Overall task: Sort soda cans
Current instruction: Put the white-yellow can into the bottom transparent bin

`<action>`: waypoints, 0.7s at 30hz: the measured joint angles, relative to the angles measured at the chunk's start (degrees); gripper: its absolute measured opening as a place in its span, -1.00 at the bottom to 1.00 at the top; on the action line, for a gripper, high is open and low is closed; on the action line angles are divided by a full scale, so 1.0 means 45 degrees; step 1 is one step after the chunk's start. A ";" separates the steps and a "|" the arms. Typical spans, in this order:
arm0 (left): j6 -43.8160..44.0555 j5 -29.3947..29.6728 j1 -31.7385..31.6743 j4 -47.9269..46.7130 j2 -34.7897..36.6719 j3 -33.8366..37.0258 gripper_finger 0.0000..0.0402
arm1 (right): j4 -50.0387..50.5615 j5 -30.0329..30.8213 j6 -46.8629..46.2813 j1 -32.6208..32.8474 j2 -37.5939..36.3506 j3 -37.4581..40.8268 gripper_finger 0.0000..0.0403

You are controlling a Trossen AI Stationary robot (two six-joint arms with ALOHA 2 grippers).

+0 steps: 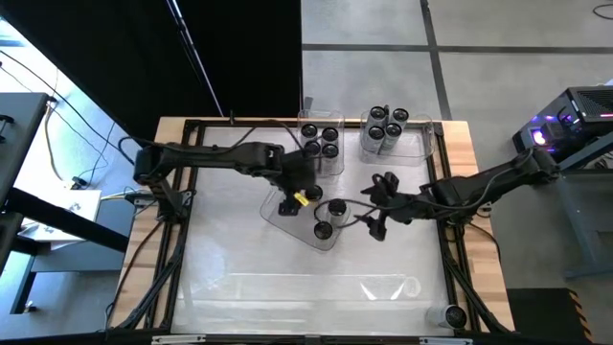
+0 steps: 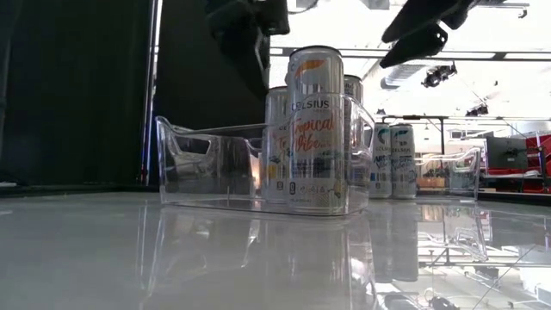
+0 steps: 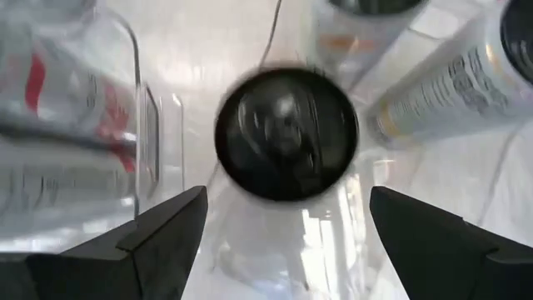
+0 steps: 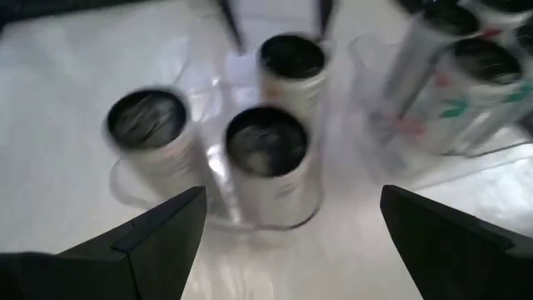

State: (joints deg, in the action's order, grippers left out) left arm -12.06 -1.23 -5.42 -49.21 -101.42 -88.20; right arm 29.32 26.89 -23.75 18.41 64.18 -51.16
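Nearest the low camera stands a Celsius can (image 2: pixel 315 129) with an orange-lettered label, upright inside a clear plastic tray (image 2: pixel 207 168) at the middle of the frame, with more cans close behind it. In the high view this middle tray (image 1: pixel 287 213) sits at the centre of the picture and holds what look like three upright cans (image 1: pixel 324 230).

Going left to right in the high view: the left gripper (image 1: pixel 299 195) hangs over the left part of the middle tray, something yellow showing at it. Its wrist view shows the jaws spread wide and empty, a dark can top (image 3: pixel 286 133) directly between and beyond them. Above centre, a second tray (image 1: pixel 308 129) carries four or five cans (image 1: pixel 320 137) packed together. Just right of it, a third tray (image 1: pixel 428 144) carries about five more (image 1: pixel 385 130). The right gripper (image 1: pixel 381 206) hovers just right of the middle tray; its wrist view shows the jaws wide open with nothing held, three cans (image 4: pixel 268 158) ahead of them. One lone can (image 1: pixel 454 314) stands on the table (image 1: pixel 239 278) at the lower right corner, well apart from the rest.

By this layout, the sort seems mostly done: two trays at the top are largely filled. What appears left is the small group in the middle tray and the stray can at the lower right.
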 joint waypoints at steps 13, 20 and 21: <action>0.0878 0.1934 -0.0099 0.4751 0.4010 0.4739 0.63 | 0.2421 0.2429 -0.2901 0.1069 0.0167 -0.2277 0.76; 0.1339 0.2007 0.0044 0.7962 0.5743 0.6964 0.63 | 0.6553 -0.1193 -0.6792 0.1613 0.2004 -0.4790 0.76; 0.1307 0.2006 0.0098 0.8384 0.5906 0.7283 0.63 | 0.7001 -0.1876 -0.7202 0.1714 0.2273 -0.5085 0.76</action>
State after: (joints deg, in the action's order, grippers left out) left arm -6.18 7.79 -4.98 -11.48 -74.84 -55.42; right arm 60.83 18.45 -56.15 26.13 74.41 -74.04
